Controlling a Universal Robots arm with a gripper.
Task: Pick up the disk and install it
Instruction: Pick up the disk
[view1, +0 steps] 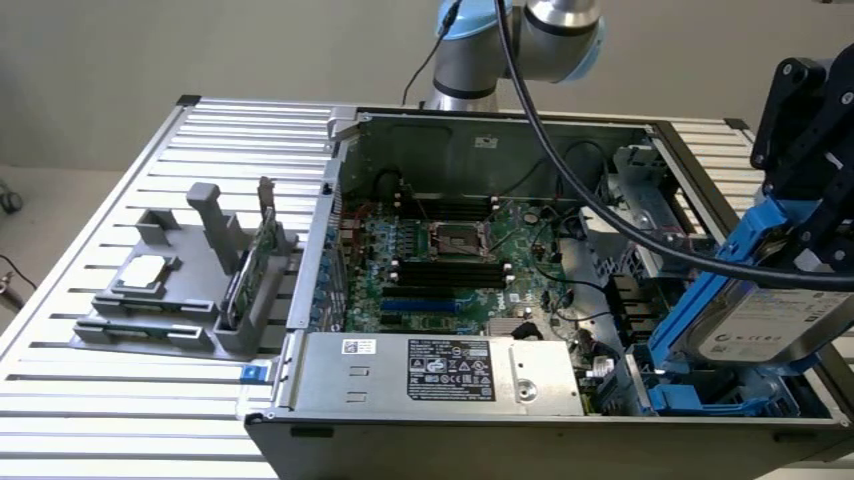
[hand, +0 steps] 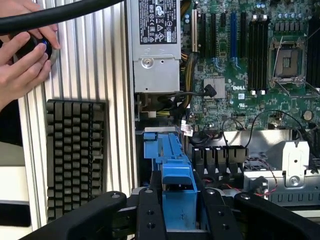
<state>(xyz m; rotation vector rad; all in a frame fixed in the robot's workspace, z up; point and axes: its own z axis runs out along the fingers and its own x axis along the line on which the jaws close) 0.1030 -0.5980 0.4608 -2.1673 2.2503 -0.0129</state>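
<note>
The disk (view1: 767, 325), a silver-grey drive with a white label in a bright blue carrier, hangs tilted over the drive bay at the front corner of the open computer case (view1: 481, 130) on the exterior view's right. My gripper (view1: 810, 245) is shut on its upper end. In the wrist view the blue carrier of the disk (hand: 177, 187) sits between the black fingers (hand: 150, 215) of my gripper (hand: 181, 220). Below it the drive bay holds a bare blue bracket (view1: 701, 400), also seen at the bay's edge as a blue bracket (hand: 160, 145).
The case holds a motherboard (view1: 454, 260) and a silver power supply (view1: 427, 370). A thick black cable (view1: 601, 200) runs from the arm to the gripper. A grey fixture (view1: 174, 290) stands on the slatted table. A keyboard (hand: 75, 150) and a person's hand (hand: 22, 60) lie beside the case.
</note>
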